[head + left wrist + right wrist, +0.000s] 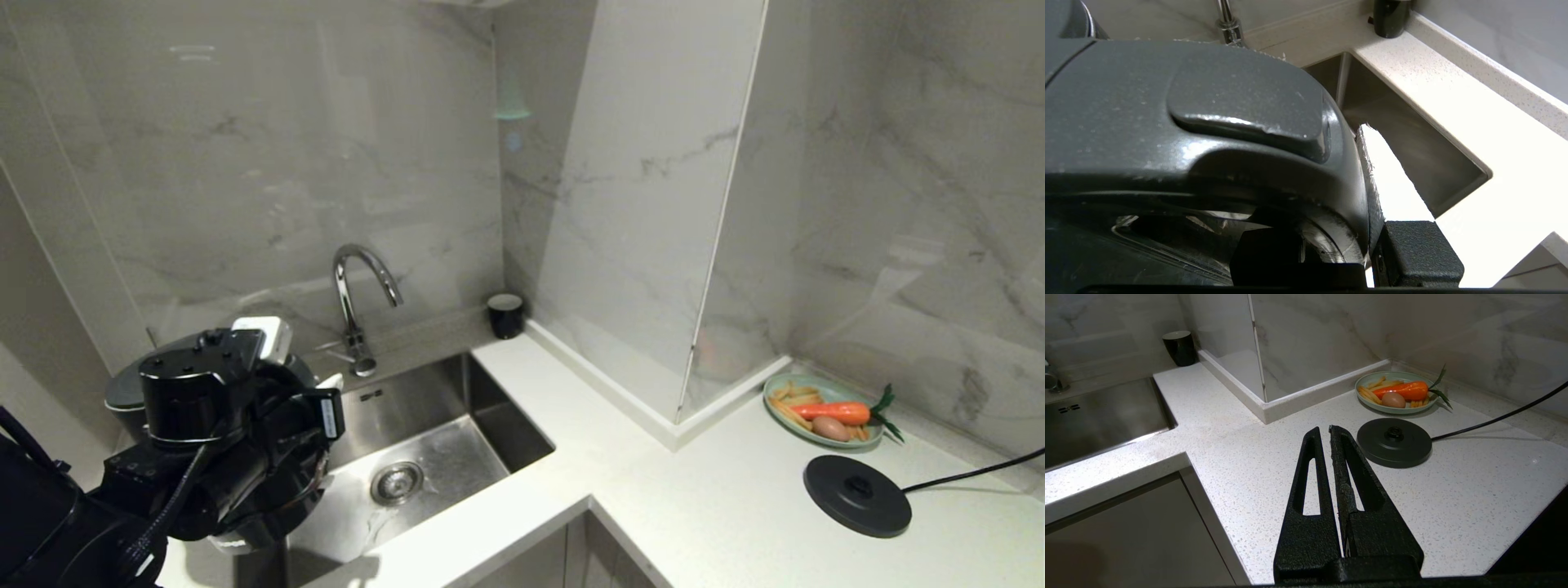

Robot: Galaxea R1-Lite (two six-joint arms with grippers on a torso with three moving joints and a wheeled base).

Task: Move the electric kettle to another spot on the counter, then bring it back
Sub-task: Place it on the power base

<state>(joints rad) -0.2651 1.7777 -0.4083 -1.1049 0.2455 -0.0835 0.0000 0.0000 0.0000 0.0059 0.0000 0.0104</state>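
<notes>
Kettle (1188, 122) is held up in the left gripper, in front of the sink's left part, mostly hidden in the head view behind the left arm; only a grey lid edge (122, 392) and a dark lower curve show there. In the left wrist view its handle top with the lid button fills most of the frame. Left gripper (322, 408) is clamped on the kettle's handle: one finger (1388, 196) lies flat against the handle's side, the other is hidden behind it. Tap (359, 302) stands behind the sink; a small black cup (505, 315) sits in the corner by the wall. Well to the right, the round black base (857, 495) lies bare on the counter, cord (980, 472) running off to the right. Just behind it, a green plate (784, 384) by the wall holds a carrot (833, 412), an egg-like item and fries. Right gripper (1329, 435) hangs over the counter near the base, fingers pressed together, nothing between them.
</notes>
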